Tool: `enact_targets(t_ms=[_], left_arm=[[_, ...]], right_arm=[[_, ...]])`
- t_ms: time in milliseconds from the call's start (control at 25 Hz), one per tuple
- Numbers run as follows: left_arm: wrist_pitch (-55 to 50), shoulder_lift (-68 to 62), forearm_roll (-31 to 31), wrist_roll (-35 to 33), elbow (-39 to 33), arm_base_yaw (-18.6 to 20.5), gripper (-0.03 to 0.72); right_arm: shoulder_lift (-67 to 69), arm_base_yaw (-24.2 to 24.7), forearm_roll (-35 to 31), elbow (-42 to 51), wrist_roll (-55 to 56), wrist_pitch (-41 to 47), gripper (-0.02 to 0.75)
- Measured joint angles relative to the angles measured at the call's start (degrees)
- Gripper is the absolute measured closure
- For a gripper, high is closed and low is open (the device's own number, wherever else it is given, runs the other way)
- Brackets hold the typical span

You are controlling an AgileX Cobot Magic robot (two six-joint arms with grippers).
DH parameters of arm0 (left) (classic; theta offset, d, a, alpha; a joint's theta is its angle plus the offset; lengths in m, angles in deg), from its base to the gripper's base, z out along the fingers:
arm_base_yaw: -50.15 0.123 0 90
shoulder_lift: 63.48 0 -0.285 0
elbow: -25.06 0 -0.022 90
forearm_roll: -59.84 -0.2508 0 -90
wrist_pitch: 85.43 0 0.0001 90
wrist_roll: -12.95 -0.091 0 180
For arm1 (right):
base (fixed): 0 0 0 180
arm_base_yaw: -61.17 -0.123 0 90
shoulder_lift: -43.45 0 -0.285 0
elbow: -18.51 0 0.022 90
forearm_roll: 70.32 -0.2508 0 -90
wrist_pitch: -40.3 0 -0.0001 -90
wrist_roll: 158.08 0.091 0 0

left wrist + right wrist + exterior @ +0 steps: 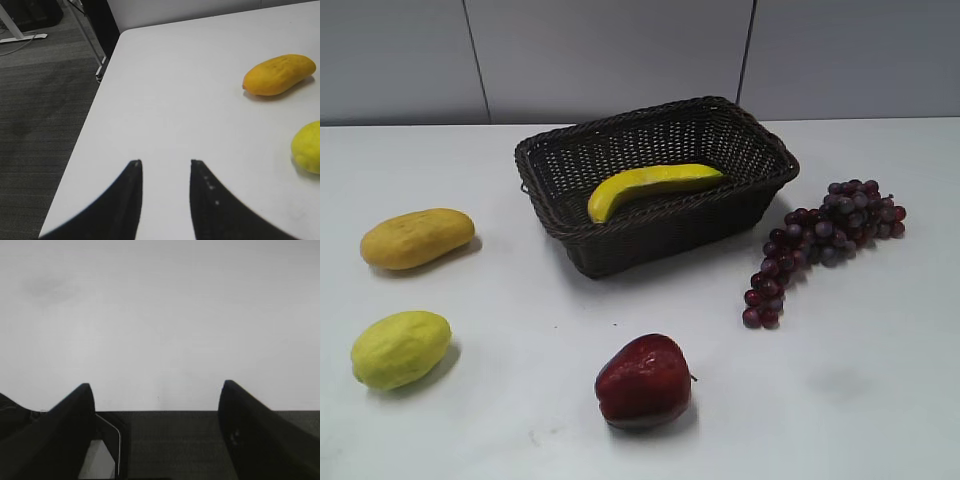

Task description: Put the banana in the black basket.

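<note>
One black basket (pixel 655 185) holds one banana (pixel 650 186) lying inside; one grape bunch (pixel 825 240), one red apple (pixel 643 381) and two yellowish fruits sit around it. Right gripper (pixel 157 390) gapes wide, left gripper (pixel 164 162) narrowly, both empty.

No text, label, brand, number or sign can be read in any of the views.
</note>
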Motion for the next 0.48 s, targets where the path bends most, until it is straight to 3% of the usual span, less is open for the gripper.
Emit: enact_targets(t_ms=[480], left_arm=[[0.0,0.0,0.0,0.0,0.0,0.0,0.448]], right_arm=[[-20.2,0.0,-0.8,0.0,0.0,0.1,0.157]])
